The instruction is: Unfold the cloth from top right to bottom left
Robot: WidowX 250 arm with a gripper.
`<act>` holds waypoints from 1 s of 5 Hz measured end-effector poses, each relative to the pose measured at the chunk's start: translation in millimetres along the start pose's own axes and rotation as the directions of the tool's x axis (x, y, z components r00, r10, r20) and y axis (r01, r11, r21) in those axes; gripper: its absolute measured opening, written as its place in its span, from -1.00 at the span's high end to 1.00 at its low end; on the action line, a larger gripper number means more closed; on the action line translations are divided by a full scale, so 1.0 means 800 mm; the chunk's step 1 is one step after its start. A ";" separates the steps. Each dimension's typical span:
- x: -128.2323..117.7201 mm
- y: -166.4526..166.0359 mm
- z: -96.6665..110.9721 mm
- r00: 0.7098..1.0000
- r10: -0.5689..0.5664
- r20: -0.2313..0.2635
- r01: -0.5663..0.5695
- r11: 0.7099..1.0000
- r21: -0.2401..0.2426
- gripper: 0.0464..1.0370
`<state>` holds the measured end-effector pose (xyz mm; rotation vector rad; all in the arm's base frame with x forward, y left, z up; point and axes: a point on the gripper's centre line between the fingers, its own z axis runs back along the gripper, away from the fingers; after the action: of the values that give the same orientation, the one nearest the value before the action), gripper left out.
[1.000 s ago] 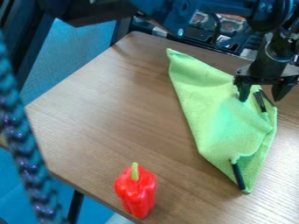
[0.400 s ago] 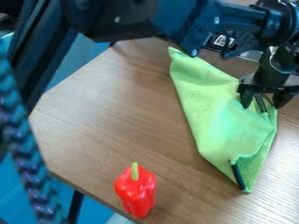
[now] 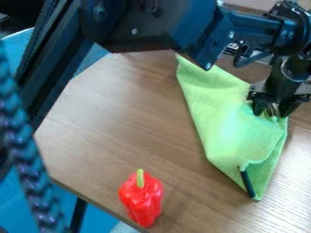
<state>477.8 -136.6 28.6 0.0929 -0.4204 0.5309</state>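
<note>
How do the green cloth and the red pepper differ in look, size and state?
The cloth is soft, green and folded; the pepper is bulky, glossy and red. The cloth covers far more of the table than the pepper does. The gripper is at the cloth, away from the pepper. Both rest on the table.

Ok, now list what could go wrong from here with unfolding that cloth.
The gripper is right at the slatted metal piece by the cloth's right edge, so it may grab or drag that along with the fabric.

The dark handle poking out at the cloth's lower end could snag or slide as the cloth opens.

The red pepper sits to the lower left, near the table's edge; a wide sweep might push it off.
</note>
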 end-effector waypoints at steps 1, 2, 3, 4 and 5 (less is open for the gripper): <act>0.003 -0.001 0.001 1.000 0.003 0.011 -0.003 1.000 -0.004 0.33; 0.000 -0.001 -0.003 1.000 -0.003 0.011 0.003 1.000 -0.009 0.76; -0.005 -0.001 -0.004 1.000 0.001 -0.010 -0.002 1.000 -0.031 0.95; 0.001 0.006 0.006 0.999 0.027 -0.028 -0.029 0.997 -0.069 0.97; 0.009 0.015 0.026 0.998 0.053 -0.038 -0.058 0.990 -0.132 0.98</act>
<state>469.7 -127.0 50.5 -0.0569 -0.4245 0.5569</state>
